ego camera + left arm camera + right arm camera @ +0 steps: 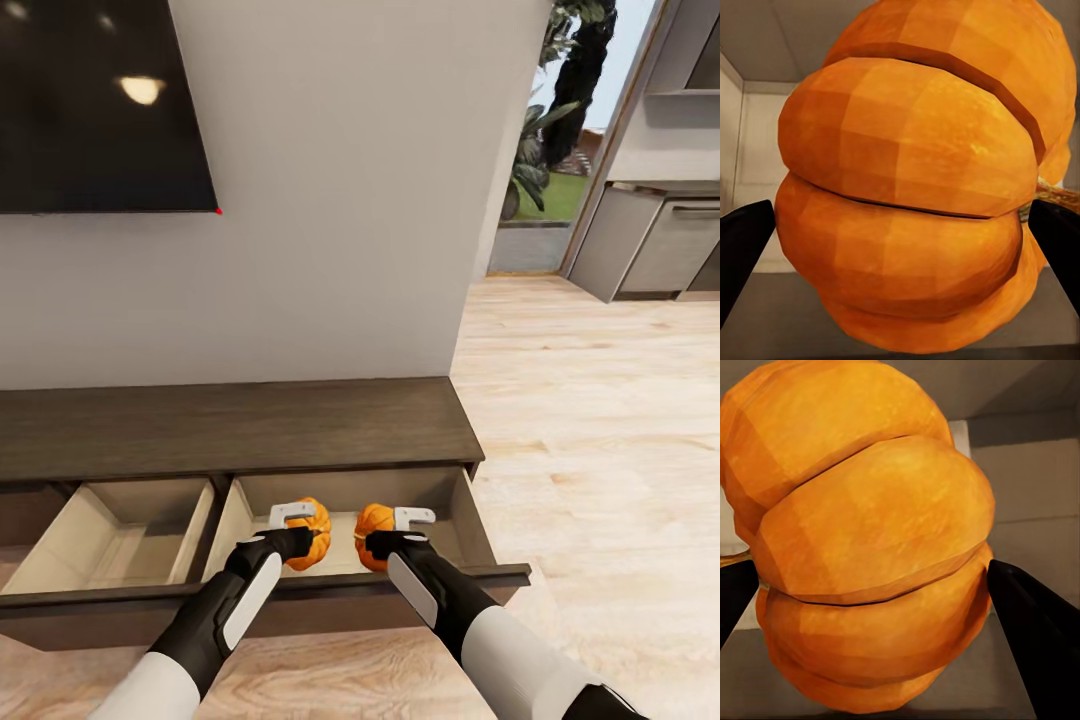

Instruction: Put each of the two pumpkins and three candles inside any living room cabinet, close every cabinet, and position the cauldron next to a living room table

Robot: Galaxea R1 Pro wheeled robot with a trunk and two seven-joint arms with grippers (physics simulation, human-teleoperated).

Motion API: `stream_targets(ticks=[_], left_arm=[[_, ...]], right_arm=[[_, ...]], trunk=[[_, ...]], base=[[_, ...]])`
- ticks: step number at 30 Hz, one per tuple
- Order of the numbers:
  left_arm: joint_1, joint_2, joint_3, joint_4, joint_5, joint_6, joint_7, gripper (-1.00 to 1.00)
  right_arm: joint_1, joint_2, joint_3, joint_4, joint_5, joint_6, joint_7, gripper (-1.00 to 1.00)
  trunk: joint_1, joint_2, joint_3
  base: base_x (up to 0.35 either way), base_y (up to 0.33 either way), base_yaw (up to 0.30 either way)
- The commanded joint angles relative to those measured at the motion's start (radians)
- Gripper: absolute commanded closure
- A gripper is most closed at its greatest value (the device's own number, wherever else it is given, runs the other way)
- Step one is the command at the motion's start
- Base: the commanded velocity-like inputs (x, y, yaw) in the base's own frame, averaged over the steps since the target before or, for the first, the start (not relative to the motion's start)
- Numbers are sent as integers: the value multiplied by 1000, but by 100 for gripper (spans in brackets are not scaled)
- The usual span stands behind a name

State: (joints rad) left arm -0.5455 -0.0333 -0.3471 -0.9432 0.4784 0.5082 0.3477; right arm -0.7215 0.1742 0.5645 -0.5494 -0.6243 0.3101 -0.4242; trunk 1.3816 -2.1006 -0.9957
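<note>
Two pumpkins are hanging inside the cabinet's open right drawer: we are clamping the left pumpkin in the left gripper, the right pumpkin in the right gripper, jaws closed against both.

Dark wall-mounted screen upper left, a ceiling light reflected in it. Plain pale wall below and beside. Light wood-plank floor runs right toward grey kitchen units. Beyond a glazed opening, leafy plants and a strip of grass (outdoors, daylight).
</note>
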Motion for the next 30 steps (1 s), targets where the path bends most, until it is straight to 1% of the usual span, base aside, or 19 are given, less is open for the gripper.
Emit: stream_targets(ticks=[1, 11, 19, 23, 28, 30], left_arm=[[-1, 0, -3, -1, 10, 2, 10, 100], [-1, -2, -6, 1, 8, 1, 10, 100], [0, -3, -11, 5, 7, 1, 10, 100], [0, -10, -12, 2, 4, 0, 10, 100], [0, -14, -13, 7, 2, -14, 10, 100], [0, -14, -13, 8, 1, -18, 10, 100]], right_arm=[[-1, -1, 6, -2, -7, 4, -8, 100], [-1, 0, 6, -1, -10, 6, -8, 100], [-1, 0, 6, 1, -9, -9, -8, 100], [-1, 0, 5, 3, -9, -13, -7, 100], [-1, 0, 5, 5, -9, -21, -7, 100], [-1, 0, 5, 18, -8, -45, -7, 100]], trunk=[[0, 0, -1], [0, 0, -1], [0, 0, -1], [0, 0, -1], [19, -35, -17], [27, -49, -23]], base=[[0, 0, 0], [28, 0, 0], [72, 0, 0], [4, 0, 0], [0, 0, 0], [0, 0, 0]])
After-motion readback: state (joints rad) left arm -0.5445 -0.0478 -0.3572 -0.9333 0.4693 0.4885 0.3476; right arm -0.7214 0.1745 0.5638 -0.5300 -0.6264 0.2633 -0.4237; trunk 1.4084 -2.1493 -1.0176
